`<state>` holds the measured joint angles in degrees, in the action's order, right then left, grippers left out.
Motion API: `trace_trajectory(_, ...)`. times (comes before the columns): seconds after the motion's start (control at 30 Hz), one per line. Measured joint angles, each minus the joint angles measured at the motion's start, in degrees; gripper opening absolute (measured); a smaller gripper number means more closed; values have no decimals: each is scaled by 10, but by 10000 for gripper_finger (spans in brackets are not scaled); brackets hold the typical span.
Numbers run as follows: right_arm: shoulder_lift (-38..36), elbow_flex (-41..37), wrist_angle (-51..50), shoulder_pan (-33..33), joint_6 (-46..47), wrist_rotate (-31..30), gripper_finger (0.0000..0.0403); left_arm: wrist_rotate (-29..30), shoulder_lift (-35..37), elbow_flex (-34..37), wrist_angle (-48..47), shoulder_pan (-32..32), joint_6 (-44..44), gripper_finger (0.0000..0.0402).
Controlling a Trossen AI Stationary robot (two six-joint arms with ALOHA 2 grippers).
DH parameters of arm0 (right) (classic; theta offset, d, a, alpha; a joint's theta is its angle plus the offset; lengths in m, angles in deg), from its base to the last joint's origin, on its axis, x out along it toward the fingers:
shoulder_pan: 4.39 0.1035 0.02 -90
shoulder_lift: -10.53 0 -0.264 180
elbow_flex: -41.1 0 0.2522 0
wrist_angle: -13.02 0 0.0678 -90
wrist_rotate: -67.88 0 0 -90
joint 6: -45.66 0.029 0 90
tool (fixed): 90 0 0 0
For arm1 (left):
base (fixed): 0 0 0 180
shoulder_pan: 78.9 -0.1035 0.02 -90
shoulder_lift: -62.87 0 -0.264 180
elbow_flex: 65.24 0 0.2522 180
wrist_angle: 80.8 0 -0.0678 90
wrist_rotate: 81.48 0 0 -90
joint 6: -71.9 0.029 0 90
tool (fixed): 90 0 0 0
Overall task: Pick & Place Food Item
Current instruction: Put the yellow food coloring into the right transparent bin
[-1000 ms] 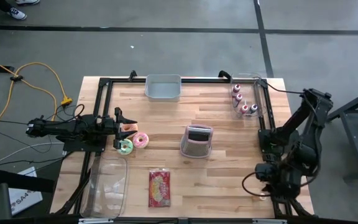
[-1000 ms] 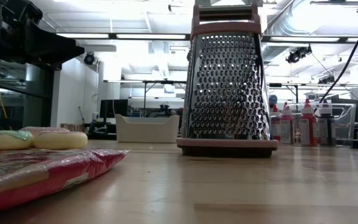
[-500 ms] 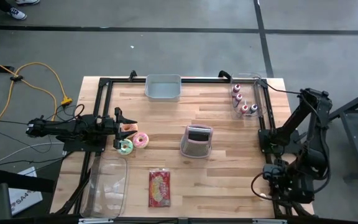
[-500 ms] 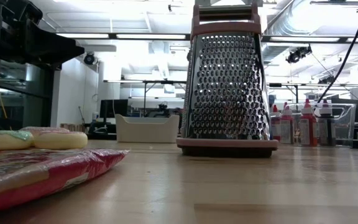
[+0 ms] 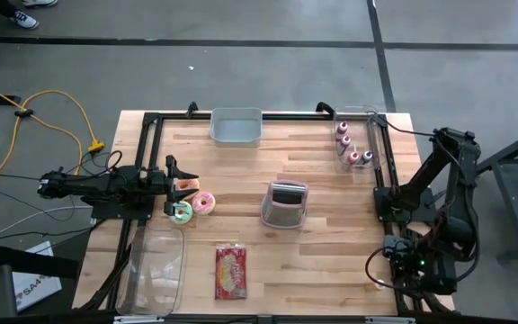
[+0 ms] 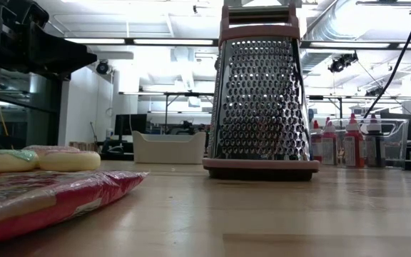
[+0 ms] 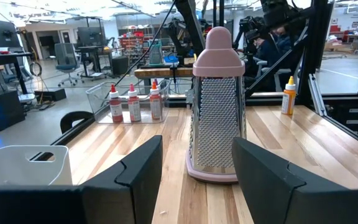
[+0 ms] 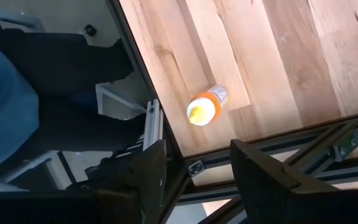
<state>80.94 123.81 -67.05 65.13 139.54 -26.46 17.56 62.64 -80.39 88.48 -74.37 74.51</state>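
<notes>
You are hovering the left gripper (image 5: pixel 171 184) well up at the table's (image 5: pixel 331 270) left edge, fingers spread and holding nothing, with the doughnuts just ahead of it. Nearest is the orange-iced doughnut, touching the pink doughnut (image 5: pixel 204 202) beside it. When you are closing in, take only one, coming down over its rim so the neighbour is not dragged along. Farther on, the grater (image 7: pixel 216 106) is standing upright mid-table, so keep your carry clear of it. The clear bin (image 5: pixel 154 270) and snack packet (image 5: pixel 230 272) are lying at the front edge. The right gripper (image 8: pixel 191 163) is waiting beyond the right corner, parted and empty, above an orange-capped bottle (image 8: pixel 204 109).
</notes>
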Motion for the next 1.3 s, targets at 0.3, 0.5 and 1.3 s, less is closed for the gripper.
trace_trajectory(0.3,1,0,-3,11,16,-2,166,0,0,0,0,0,0,188)
trace_trajectory(0.5,19,31,-32,19,38,-13,166,0,0,0,0,0,0,188)
trace_trajectory(1.3,201,118,-113,-27,100,34,166,0,0,0,0,0,0,188)
